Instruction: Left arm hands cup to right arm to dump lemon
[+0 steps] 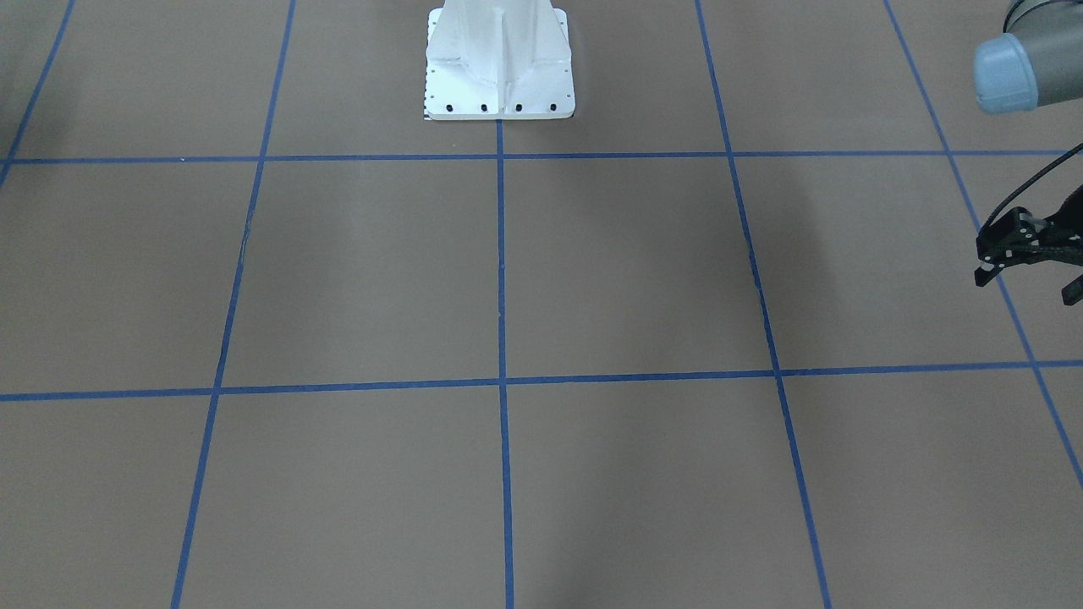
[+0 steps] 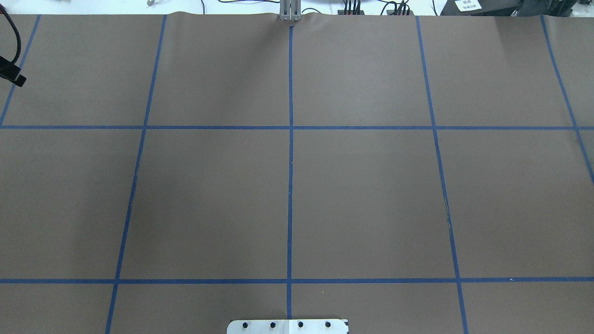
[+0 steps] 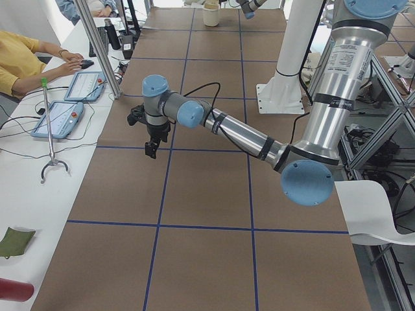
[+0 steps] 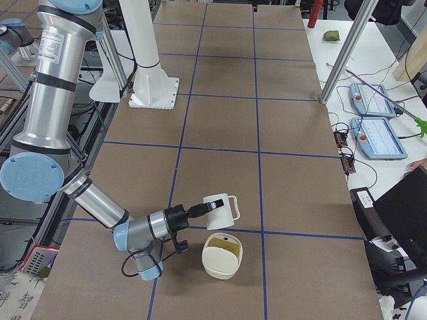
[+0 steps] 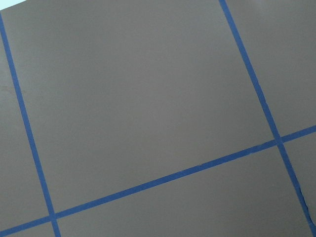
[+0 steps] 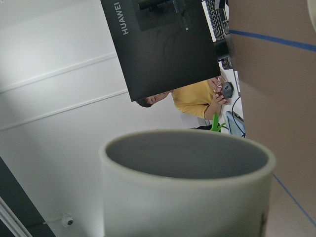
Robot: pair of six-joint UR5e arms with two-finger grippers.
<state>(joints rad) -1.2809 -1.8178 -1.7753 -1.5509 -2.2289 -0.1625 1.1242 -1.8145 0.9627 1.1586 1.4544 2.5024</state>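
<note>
The white cup (image 4: 220, 208) hangs in the air at the tip of my right arm, the near one in the exterior right view, just above a cream bowl (image 4: 222, 263). In the right wrist view the cup (image 6: 187, 197) fills the lower frame, tipped sideways, its grey inside empty. A yellow piece, the lemon (image 4: 227, 248), lies in the bowl. My right gripper (image 4: 199, 211) touches the cup; I cannot tell whether it is shut. My left gripper (image 1: 1028, 254) is open and empty above the table's left end, and also shows in the exterior left view (image 3: 153, 133).
The brown table (image 2: 362, 199) has a blue tape grid. The white robot base (image 1: 499, 63) stands mid-table on my side. Operators, tablets (image 4: 377, 137) and a monitor sit along the far side. A metal post (image 4: 343, 53) stands at the table's edge.
</note>
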